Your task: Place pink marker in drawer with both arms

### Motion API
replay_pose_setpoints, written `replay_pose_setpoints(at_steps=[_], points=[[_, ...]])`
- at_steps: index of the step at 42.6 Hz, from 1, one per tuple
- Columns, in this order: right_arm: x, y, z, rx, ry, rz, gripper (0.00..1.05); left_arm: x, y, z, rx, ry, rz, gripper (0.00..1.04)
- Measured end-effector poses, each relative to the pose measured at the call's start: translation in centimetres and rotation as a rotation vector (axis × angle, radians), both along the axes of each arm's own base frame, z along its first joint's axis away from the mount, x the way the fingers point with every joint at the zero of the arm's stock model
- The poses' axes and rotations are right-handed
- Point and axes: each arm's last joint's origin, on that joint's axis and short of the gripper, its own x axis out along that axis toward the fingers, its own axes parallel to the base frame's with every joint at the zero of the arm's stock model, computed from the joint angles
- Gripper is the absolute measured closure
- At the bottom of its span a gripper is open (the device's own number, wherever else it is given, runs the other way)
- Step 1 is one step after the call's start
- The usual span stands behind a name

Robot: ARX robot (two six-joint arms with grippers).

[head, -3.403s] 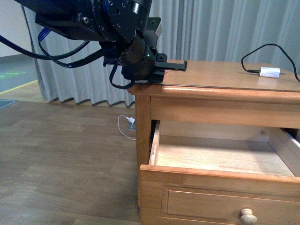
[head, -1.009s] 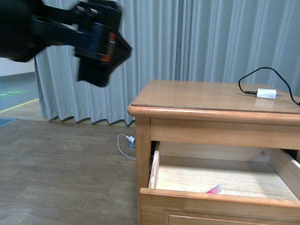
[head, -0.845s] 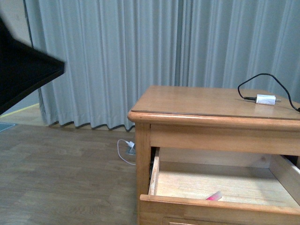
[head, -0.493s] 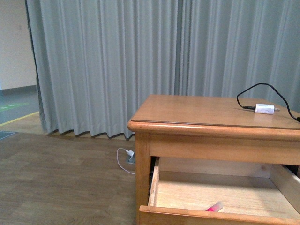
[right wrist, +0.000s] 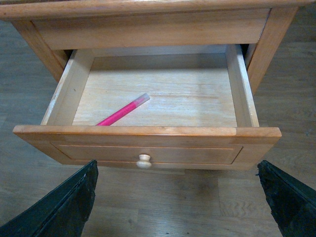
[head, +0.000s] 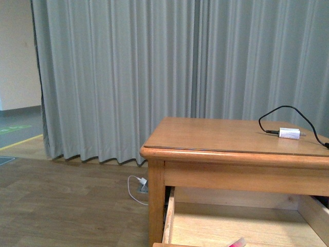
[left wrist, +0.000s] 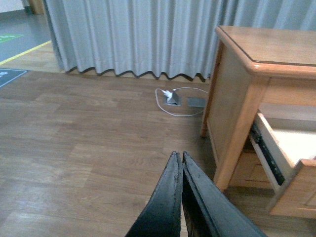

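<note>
The pink marker (right wrist: 122, 110) lies slantwise inside the open drawer (right wrist: 148, 131); a shove off-centre from its knob (right wrist: 143, 161) could skew and jam it. The right gripper (right wrist: 176, 165) hangs before the drawer front, jaws wide, empty; the left gripper (left wrist: 180, 155), jaws pressed together on nothing, hovers low beside the drawer.

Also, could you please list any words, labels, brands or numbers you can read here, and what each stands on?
None can be read.
The green floor patch carries pale marks, too blurred to read.
The white adapter, the pink marker and the drawer show no legible print.
</note>
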Motion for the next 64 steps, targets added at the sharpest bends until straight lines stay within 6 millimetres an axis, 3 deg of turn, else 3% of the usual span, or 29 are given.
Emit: replay_pose_setpoints(at_steps=[24, 39, 45, 51, 59, 64], points=[[0.0, 0.0, 0.0, 0.000, 0.000, 0.000, 0.08, -1.9, 0.0, -2.7, -0.002, -0.006, -0.006, 1.01], [0.0, 0.0, 0.0, -0.001, 0.000, -0.001, 0.08, -3.2, 0.0, -3.1, -0.002, 0.005, -0.006, 1.00], [0.1, 0.2, -0.4, -0.159, -0.052, -0.160, 0.08, -3.5, 0.0, -2.9, -0.002, -0.021, -0.006, 0.78], [0.9, 0.5, -2.9, -0.245, 0.158, -0.042, 0.08, -3.5, 0.0, -2.9, -0.002, -0.021, -0.006, 0.49], [4.6, -0.3, -6.6, -0.266, 0.290, 0.089, 0.08, -3.5, 0.0, -2.9, -0.002, -0.022, -0.006, 0.07], [6.4, -0.8, -8.4, -0.271, 0.313, 0.104, 0.08, -3.5, 0.0, -2.9, -0.002, -0.022, -0.006, 0.07]])
